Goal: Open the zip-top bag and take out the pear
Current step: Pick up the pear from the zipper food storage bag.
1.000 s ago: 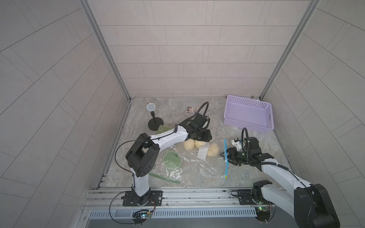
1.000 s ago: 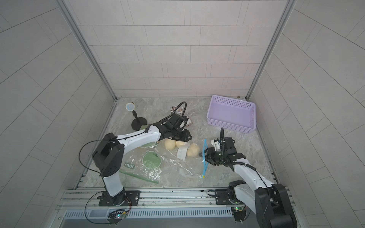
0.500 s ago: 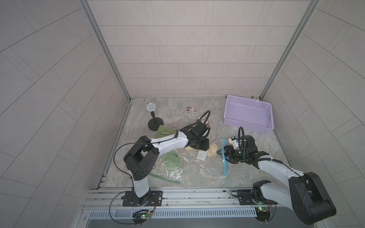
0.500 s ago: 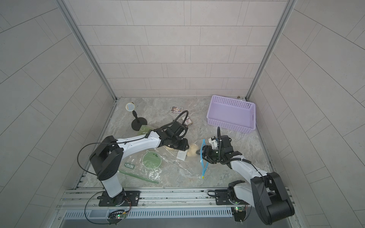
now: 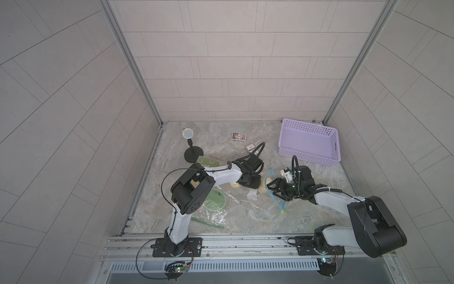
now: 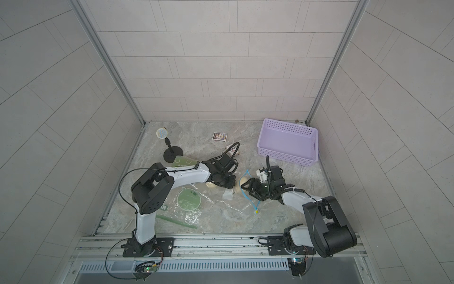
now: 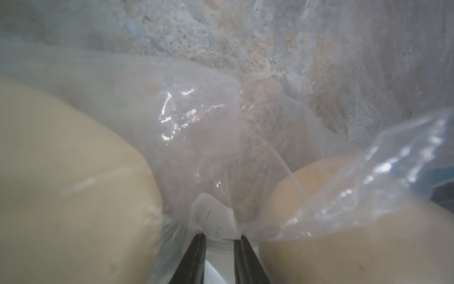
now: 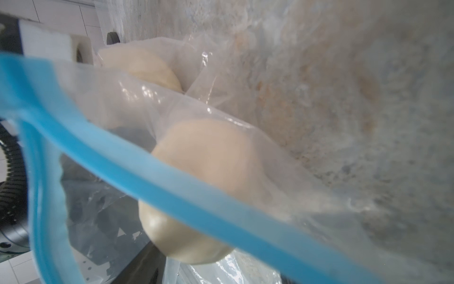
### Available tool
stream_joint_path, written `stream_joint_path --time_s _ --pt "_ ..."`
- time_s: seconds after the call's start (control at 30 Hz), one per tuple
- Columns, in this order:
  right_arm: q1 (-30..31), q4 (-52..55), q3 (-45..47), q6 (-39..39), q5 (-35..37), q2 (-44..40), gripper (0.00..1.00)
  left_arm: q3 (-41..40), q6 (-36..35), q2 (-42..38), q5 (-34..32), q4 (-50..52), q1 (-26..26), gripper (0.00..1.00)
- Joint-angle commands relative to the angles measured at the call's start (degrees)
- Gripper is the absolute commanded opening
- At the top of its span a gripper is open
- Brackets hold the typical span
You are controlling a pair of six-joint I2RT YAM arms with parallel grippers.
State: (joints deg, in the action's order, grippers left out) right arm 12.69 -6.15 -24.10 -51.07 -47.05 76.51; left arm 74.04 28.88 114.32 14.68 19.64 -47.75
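Crinkled, glossy clear zip-top bag [image 5: 248, 202] with gaping blue zip rim [image 8: 157, 167], mid-frame on marbled stone [image 5: 221, 142].
At the rim, right gripper [image 5: 274, 190] splayed wide; left gripper [image 7: 219, 237] narrowed, pinching film; smooth, rounded cream pear [image 8: 208, 177] inside, near the mouth.

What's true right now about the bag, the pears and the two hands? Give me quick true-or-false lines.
1. The zip-top bag has its blue zip parted. True.
2. A pear is already out of the bag. False: the pears seen lie behind its film.
3. The right hand is at the bag mouth, jaws spread. True.
4. The left hand grips a pear. False: its fingers pinch bag film between two pears.
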Motion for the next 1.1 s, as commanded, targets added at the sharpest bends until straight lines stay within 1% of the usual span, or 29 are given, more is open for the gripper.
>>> stream_joint_path --time_s 0.0,0.13,0.3,0.4,0.47,0.5,0.57,0.73,0.9,1.07 --pt "-0.34 -2.97 -0.79 -0.99 4.2 1.7 0.78 1.98 -2.96 3.08 1.22 2.0 -0.07 0.22" --pt "-0.29 -2.5 -2.64 0.03 4.02 3.48 0.8 3.91 -4.82 5.59 3.8 3.37 -0.32 0.18" --pt "-0.3 -3.05 -4.05 0.88 4.24 6.67 0.82 6.98 -8.03 8.75 6.26 6.2 -2.14 0.14" --pt "-0.29 -4.72 -4.67 0.25 3.74 8.72 0.8 7.52 -8.74 9.94 8.48 6.46 -2.88 0.12" --pt "-0.3 -4.8 -4.72 0.32 3.47 8.79 0.78 7.11 -9.07 9.9 9.03 6.38 -3.05 0.1" --pt "-0.29 -4.08 -4.81 0.76 3.4 8.49 0.75 6.85 -9.4 9.91 9.23 6.37 -3.05 0.1" --pt "-0.36 -2.27 -4.81 1.43 3.45 7.2 0.69 6.26 -9.34 9.77 8.95 6.26 -2.84 0.09" --pt "-1.31 6.83 -5.08 5.11 4.86 1.1 0.64 4.48 -8.23 9.3 7.91 5.31 -1.06 0.07" --pt "-3.59 13.93 -4.14 7.79 3.26 -4.12 0.65 3.26 -7.61 8.72 4.46 5.5 -0.01 0.07" --pt "-5.99 21.69 -3.53 11.08 1.37 -8.5 0.66 2.05 -6.74 8.51 3.17 4.24 1.14 0.06"
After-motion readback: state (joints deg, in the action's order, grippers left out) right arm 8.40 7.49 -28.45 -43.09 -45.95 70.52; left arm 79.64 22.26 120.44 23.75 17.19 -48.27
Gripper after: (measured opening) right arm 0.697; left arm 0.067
